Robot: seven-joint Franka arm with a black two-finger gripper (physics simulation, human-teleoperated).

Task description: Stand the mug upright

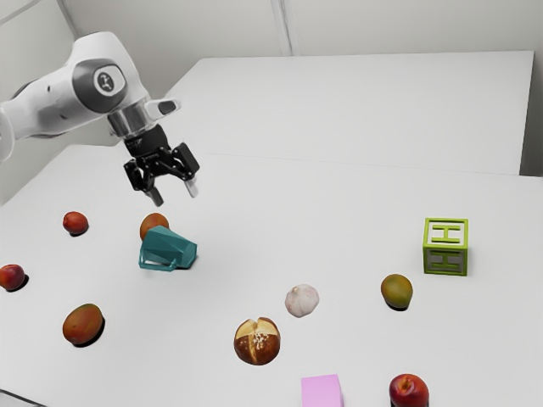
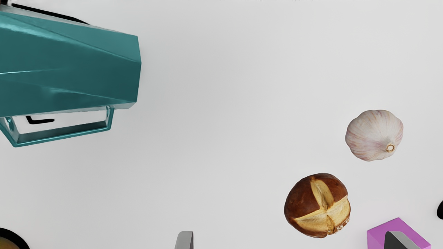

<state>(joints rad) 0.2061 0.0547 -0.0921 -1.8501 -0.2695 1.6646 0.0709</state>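
My jaws are positioned above the tabletop [image 1: 254, 191], set apart from each other and clear of the mug. The mug [image 1: 167, 248], teal and faceted, lies on its side on the tabletop below them. Its handle [image 2: 65, 133] projects sideways from the body, on the side facing the large red-green fruit [image 1: 83, 324]. An orange-brown fruit [image 1: 154, 225] is located at the mug; whether the two touch, I cannot tell. A round red fruit [image 1: 75, 222] sits near, toward the exterior view's left; a second red fruit [image 1: 11, 275] sits beyond it at that view's edge.

Toward the exterior view's right, a garlic bulb [image 1: 302, 300] and a scored bread roll [image 1: 257, 342] are located near each other, apart. A pink-violet block [image 1: 321, 393] follows. Farther out are an olive-green fruit [image 1: 396, 290], a glossy red fruit [image 1: 409, 391] and, well apart from my jaws, a green-framed cube [image 1: 445, 246] marked "H".
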